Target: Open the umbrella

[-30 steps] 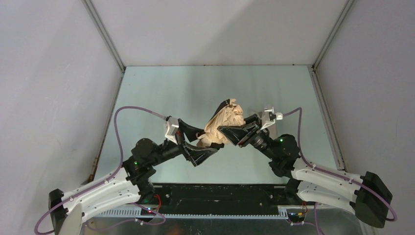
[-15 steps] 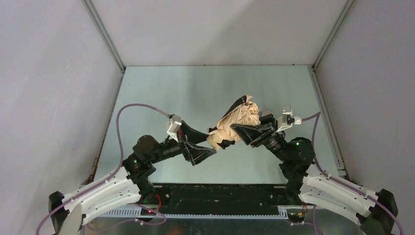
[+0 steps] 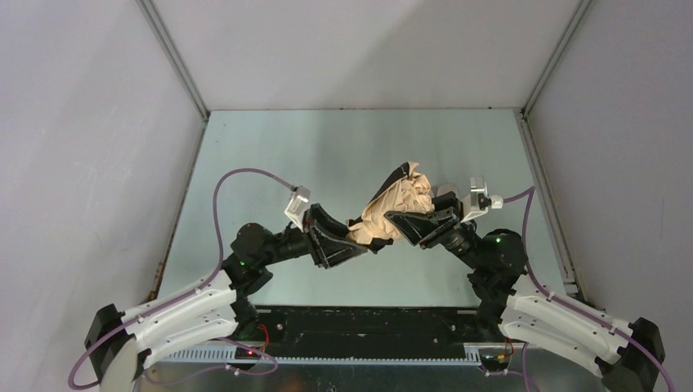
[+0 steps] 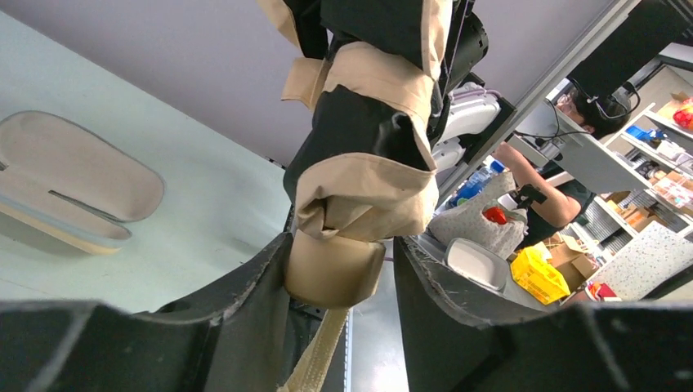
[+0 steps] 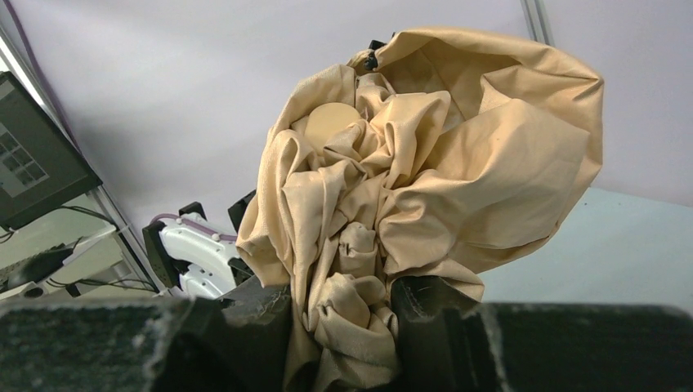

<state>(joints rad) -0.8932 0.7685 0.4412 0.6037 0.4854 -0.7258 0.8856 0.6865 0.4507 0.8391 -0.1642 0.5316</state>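
The umbrella [image 3: 400,200] is a bundle of crumpled tan fabric with black parts, held above the table between both arms. My right gripper [image 3: 398,222] is shut on its bunched fabric [image 5: 425,163], pinched between the jaws [image 5: 343,294]. My left gripper [image 3: 355,239] is open around the beige stubby handle [image 4: 331,273]. The handle leans on one finger [image 4: 245,294], and a narrow gap separates it from the other finger [image 4: 445,302]. A beige strap [image 4: 315,359] hangs from the handle. The canopy is folded; the shaft is hidden in the fabric.
A pale rounded hard case [image 4: 73,188] lies on the green table [image 3: 270,163]. Grey walls enclose the table on the left, back and right. Purple cables loop from both wrists.
The right arm has carried the umbrella a little to the right. The left arm has reached forward, and its jaws now stand around the handle end.
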